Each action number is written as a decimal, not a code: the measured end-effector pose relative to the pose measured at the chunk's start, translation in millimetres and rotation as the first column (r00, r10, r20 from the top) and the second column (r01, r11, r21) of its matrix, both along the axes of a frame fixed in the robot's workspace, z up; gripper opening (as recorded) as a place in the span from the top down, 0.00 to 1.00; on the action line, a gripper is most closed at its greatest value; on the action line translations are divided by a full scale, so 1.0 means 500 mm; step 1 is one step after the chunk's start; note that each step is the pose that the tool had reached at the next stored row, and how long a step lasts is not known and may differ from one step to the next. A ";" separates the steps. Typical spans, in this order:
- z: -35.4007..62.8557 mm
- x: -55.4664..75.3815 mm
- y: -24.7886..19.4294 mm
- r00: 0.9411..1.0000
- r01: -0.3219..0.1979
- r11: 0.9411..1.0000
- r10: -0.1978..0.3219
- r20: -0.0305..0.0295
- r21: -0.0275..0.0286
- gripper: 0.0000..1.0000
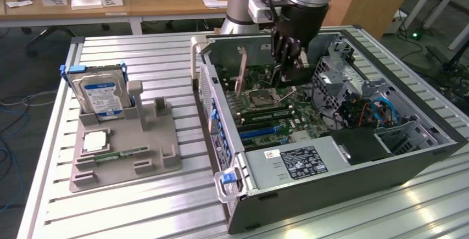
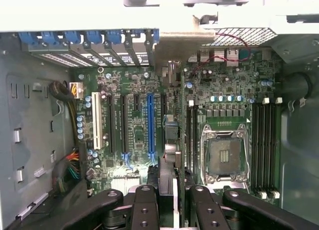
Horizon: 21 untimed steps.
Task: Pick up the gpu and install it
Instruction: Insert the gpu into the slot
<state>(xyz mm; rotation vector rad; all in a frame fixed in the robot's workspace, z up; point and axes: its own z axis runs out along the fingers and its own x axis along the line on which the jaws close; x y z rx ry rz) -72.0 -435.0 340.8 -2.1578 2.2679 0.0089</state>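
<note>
The gripper (image 2: 169, 192) hangs inside the open case (image 1: 330, 156), toward 12 o'clock of the case on the exterior view's clock face, with its fingers (image 2: 144, 207) pressed together on the upper edge of the gpu (image 2: 172, 140). From the wrist the card appears edge-on, running from between the fingers out to its silver bracket (image 2: 179, 45) beside the case's rear slots, above the motherboard (image 2: 134, 125) and just beside the blue slot (image 2: 151, 125). It does not look seated. The holder (image 1: 124, 151), at 9 o'clock from the case in the exterior view, carries a hard drive (image 1: 101, 93) at its 11 o'clock corner. The card looks light and stiff but fragile: a thin bare board that could slip or pivot in a narrow pinch, the bracket end likely pulling it down. The bare top edge near mid-length seems the safest hold, clear of the components and the contact edge, and the gripper has it about there.
</note>
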 end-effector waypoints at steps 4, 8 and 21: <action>-0.006 0.000 -0.0025 1.000 0.000 1.000 0.000 -0.001 -0.001 0.72; -0.011 0.000 -0.0074 1.000 0.000 1.000 0.000 -0.001 -0.002 0.72; -0.036 0.000 -0.0118 1.000 -0.021 1.000 0.021 -0.008 -0.005 0.72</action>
